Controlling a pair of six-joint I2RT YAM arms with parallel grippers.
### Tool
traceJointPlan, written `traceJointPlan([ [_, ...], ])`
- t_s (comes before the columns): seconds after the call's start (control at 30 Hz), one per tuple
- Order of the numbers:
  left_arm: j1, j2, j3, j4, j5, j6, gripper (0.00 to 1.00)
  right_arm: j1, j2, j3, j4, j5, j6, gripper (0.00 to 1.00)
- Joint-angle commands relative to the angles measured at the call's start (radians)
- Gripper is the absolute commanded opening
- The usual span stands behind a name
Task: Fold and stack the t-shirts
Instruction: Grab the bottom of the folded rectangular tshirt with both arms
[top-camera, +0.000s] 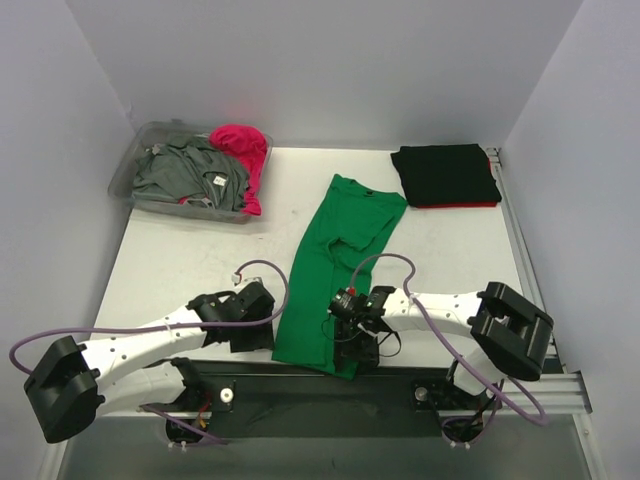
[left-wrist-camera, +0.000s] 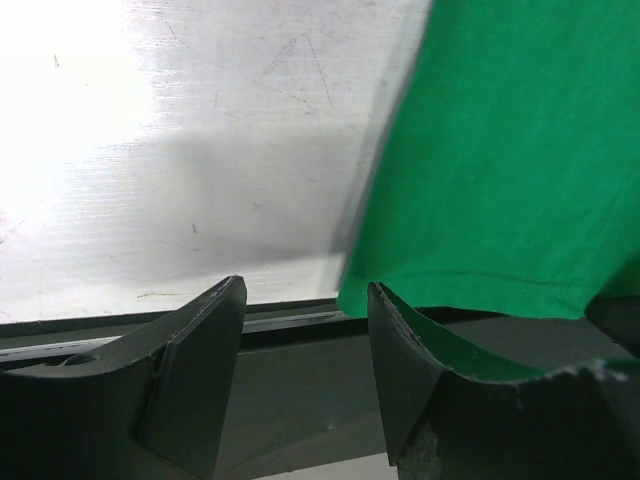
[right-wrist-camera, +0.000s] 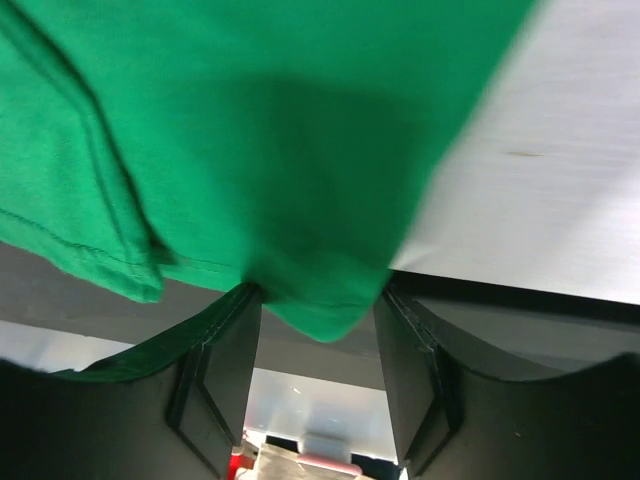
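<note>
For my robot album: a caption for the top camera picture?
Left gripper and right gripper reach the green t-shirt; black t-shirt lies folded behind.

Overhead looks down from behind; wrist views close, sharing green t-shirt (left-wrist-camera: 500, 150).

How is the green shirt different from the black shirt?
The green shirt is stretched out in a long strip down the middle of the table. The black shirt is folded into a small neat rectangle at the far right corner. The green shirt's near end sits between the left gripper and right gripper. The black shirt has no gripper near it. Both lie on the table.
</note>
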Motion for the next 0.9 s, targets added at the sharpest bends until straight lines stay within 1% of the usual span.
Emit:
traceJointPlan([
  [0.0, 0.007, -0.014, -0.001, 0.038, 0.021, 0.028, 0.63, 0.032, 0.022, -0.004, 0.037, -0.003, 0.076, 0.49],
  [0.27, 0.008, -0.041, -0.021, 0.061, 0.028, 0.036, 0.63, 0.062, 0.009, -0.028, 0.022, 0.012, 0.134, 0.44],
  [0.43, 0.008, -0.023, -0.028, 0.075, 0.030, 0.044, 0.62, 0.064, -0.005, -0.045, 0.004, 0.018, 0.154, 0.40],
  [0.87, 0.007, 0.057, -0.034, 0.136, 0.041, 0.064, 0.52, 0.079, -0.018, -0.067, -0.012, 0.020, 0.180, 0.20],
])
